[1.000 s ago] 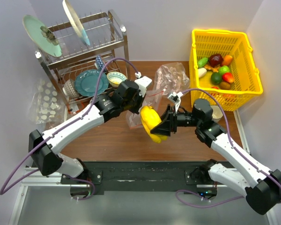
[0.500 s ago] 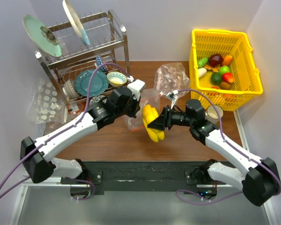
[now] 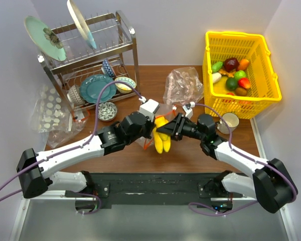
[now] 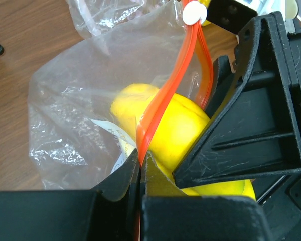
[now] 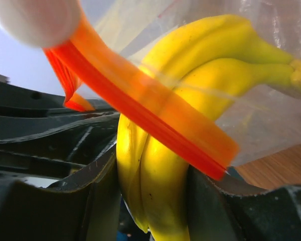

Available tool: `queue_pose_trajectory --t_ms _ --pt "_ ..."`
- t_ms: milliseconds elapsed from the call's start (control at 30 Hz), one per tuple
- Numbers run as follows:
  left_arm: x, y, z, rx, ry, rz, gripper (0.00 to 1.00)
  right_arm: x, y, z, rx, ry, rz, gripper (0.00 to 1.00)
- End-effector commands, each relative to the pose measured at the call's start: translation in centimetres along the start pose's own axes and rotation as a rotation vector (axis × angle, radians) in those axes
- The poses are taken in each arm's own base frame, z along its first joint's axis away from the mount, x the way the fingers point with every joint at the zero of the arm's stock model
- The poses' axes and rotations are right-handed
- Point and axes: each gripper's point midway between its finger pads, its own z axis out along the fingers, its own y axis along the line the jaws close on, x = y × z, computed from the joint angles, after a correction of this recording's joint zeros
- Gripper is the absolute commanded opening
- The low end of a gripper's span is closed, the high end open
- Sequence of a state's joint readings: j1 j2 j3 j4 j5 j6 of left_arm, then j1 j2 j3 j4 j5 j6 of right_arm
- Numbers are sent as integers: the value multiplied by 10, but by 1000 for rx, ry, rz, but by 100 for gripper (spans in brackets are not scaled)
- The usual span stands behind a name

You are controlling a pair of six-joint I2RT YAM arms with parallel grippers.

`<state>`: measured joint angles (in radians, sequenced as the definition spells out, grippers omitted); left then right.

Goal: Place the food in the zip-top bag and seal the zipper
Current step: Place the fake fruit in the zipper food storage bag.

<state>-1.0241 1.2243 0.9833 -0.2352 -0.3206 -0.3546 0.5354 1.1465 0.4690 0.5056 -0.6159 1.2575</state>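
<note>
My right gripper [image 3: 166, 131] is shut on the yellow banana [image 3: 162, 136] and holds its far end inside the mouth of the clear zip-top bag [image 4: 75, 115]. In the right wrist view the banana [image 5: 160, 165] sits between my fingers, with the red-orange zipper [image 5: 140, 113] lying across it. My left gripper [image 4: 140, 160] is shut on the zipper strip [image 4: 165, 95] at the bag's mouth, close against the right gripper. The strip's white end piece [image 4: 191, 12] shows at the top. More toy food [image 3: 233, 75] lies in the yellow basket.
The yellow basket [image 3: 263, 60] stands at the back right. A dish rack [image 3: 90, 55] with plates and bowls stands at the back left. A clear bag with white dots [image 3: 52, 113] lies left, a crumpled pinkish-tinted clear bag [image 3: 183, 83] behind the grippers, a cup [image 3: 230, 120] right.
The right gripper has carried the banana left and forward into the bag's mouth. The left gripper has come down and nearer with the zipper strip, meeting the right gripper.
</note>
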Motion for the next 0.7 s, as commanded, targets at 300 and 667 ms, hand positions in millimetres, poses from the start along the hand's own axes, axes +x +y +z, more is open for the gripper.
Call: queue_pose_trajectory --t_ms 300,667 --pt "5 -14 5 19 -45 -30 0 -35 24 -23 -27 -268 165 65" --pt "-12 -25 10 37 25 -34 0 -49 34 -42 124 -348 51 92"
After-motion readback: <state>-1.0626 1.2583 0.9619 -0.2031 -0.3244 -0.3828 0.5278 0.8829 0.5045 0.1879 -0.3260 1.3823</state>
